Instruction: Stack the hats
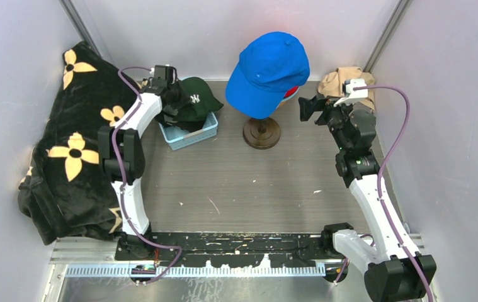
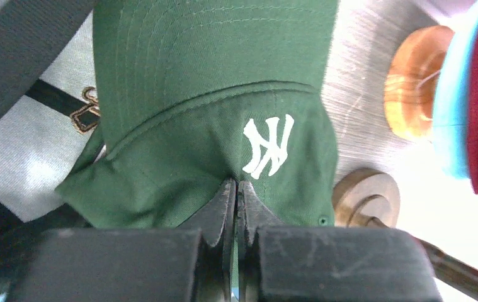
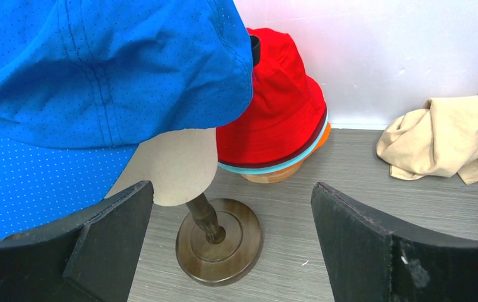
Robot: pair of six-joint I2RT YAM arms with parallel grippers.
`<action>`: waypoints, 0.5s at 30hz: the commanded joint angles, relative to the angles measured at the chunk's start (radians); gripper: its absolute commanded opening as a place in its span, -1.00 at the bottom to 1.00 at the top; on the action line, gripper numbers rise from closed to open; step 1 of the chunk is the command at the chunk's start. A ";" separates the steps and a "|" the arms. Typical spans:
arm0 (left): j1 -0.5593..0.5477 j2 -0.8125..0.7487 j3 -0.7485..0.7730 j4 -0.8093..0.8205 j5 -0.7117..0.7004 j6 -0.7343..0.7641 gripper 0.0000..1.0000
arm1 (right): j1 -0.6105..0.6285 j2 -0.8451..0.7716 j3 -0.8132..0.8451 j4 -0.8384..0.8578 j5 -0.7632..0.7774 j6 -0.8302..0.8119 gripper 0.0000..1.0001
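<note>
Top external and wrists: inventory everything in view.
blue cap: 1, blue, on head form
green NY cap: 1, dark green, over basket
bucket hats: 3, red over teal over orange, behind blue cap
head form: 1, cream, on wooden stand, centre
basket: 1, light blue, back left
cloth: 1, beige, back right
blanket: 1, black with gold flowers, left
left gripper: 1, black, shut on green NY cap
right gripper: 1, black, open, empty

The blue cap (image 3: pixel 66 94) covers most of the head form (image 3: pixel 174 165).
</note>
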 commanded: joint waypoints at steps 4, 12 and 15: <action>-0.004 -0.265 0.061 0.008 -0.014 -0.016 -1.00 | -0.003 -0.051 0.035 0.017 0.007 -0.009 1.00; -0.007 -0.383 0.130 -0.031 0.020 -0.068 -1.00 | -0.004 -0.081 0.087 -0.029 -0.010 0.003 1.00; -0.013 -0.432 0.132 -0.032 0.005 -0.079 -1.00 | -0.003 -0.100 0.114 -0.048 -0.013 0.005 1.00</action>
